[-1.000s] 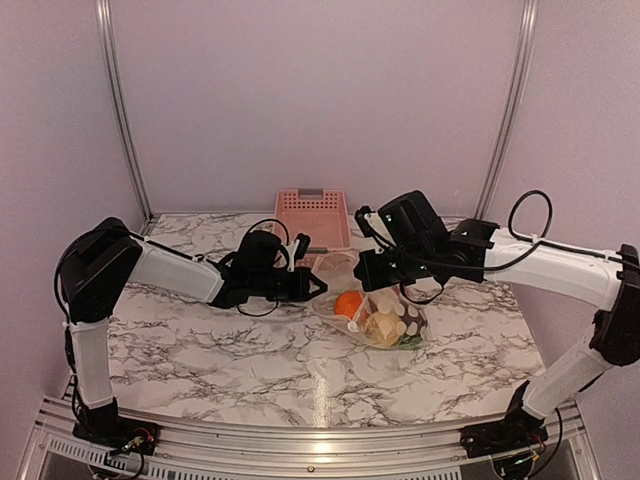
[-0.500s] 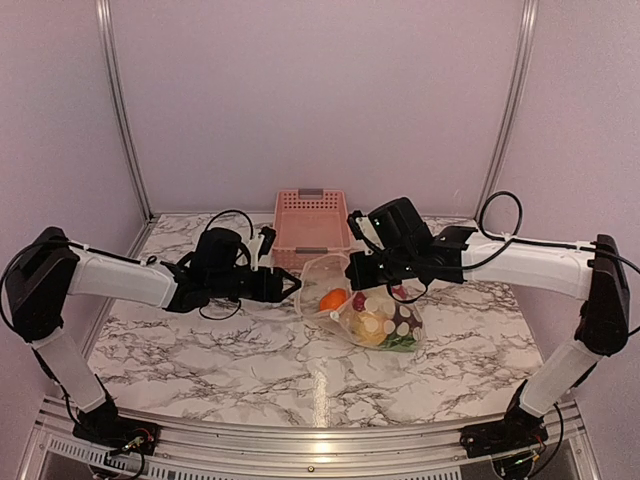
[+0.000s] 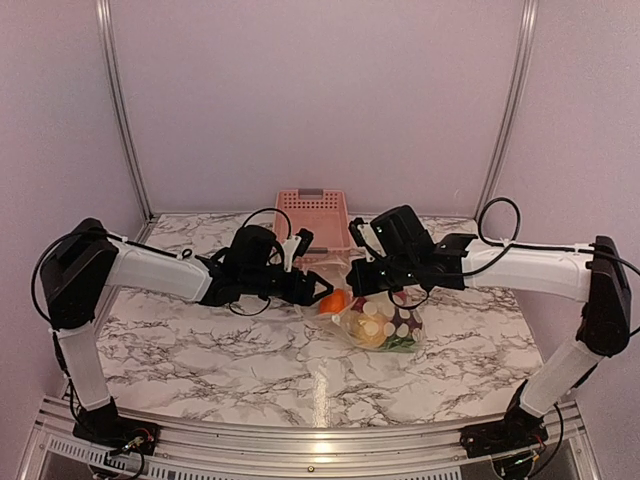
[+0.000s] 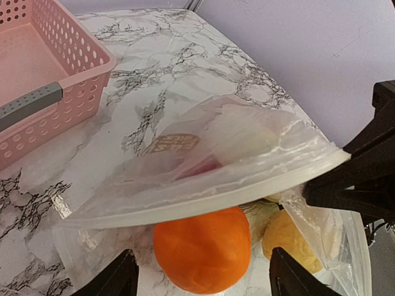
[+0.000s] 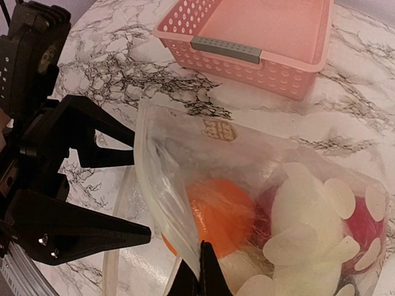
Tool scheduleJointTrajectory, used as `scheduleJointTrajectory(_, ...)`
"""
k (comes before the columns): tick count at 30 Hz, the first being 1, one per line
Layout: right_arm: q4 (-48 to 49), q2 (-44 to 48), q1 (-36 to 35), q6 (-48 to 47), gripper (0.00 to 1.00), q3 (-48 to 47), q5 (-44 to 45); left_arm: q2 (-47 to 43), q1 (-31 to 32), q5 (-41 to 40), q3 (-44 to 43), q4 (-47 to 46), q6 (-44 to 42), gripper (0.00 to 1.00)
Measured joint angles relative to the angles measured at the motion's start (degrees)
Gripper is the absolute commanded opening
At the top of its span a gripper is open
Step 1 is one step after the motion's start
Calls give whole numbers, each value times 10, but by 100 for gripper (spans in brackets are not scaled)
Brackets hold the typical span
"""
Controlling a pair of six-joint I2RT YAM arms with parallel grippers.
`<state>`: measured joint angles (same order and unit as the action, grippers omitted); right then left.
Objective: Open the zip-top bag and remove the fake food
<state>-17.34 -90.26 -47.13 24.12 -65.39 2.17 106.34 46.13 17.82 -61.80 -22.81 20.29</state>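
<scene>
Right, top view first: both arms meet mid-frame over the marbled tabletop [image 3: 200, 350]. The zip-top bag [image 3: 388, 322] lies on it just right of centre, in front of the pink basket [image 3: 312, 213] that sits by the back wall. The basket's grey handle [image 4: 31, 105] shows upper left in the L wrist view.

The fake food [image 3: 380, 325] is all inside the bag. An orange piece [image 4: 200, 250] sits nearest the mouth w/ a yellow piece [image 4: 289, 237] beside it. A red piece [image 5: 365, 223] is deeper in, behind the white dots, and there's a bit of green [image 3: 404, 342] at the bag's lower edge.

Now the right gripper [image 5: 199, 271]: jaws pinched tight on the bag's film next to the mouth, holding that side up. The zip rim [image 4: 210, 200] arches across the L wrist view, w/ the orange piece showing under it.

The left gripper [image 4: 203, 280] has its jaws wide, nothing between them. Its tips sit bottom of frame, one either side of the orange piece, right at the bag's mouth. Whether they touch the plastic, can't tell.

In the R wrist view that gripper's two black fingers [image 5: 92, 231] fill the left of the frame and point at the opening.
</scene>
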Motion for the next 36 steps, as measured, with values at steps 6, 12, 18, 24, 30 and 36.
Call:
scheduleJointTrajectory(6, 5, 7, 1, 3, 0, 4, 0, 63, 7, 3, -54, 29, -11, 80)
scheduleJointTrajectory(12, 7, 9, 1, 3, 0, 4, 0, 101, 17, 5, -80, 52, -19, 81)
scheduleJointTrajectory(18, 9, 9, 1, 4, 0, 9, 0, 114, 21, 12, -94, 66, -29, 67)
scheduleJointTrajectory(24, 10, 9, 2, 4, 0, 13, 0, 111, 21, 14, -91, 68, -31, 46)
scheduleJointTrajectory(30, 10, 9, 4, 4, 0, 15, 0, 80, 20, 6, -64, 68, -29, 37)
scheduleJointTrajectory(36, 11, 9, 5, 4, 0, 19, 0, 54, 16, 2, -47, 68, -32, 70)
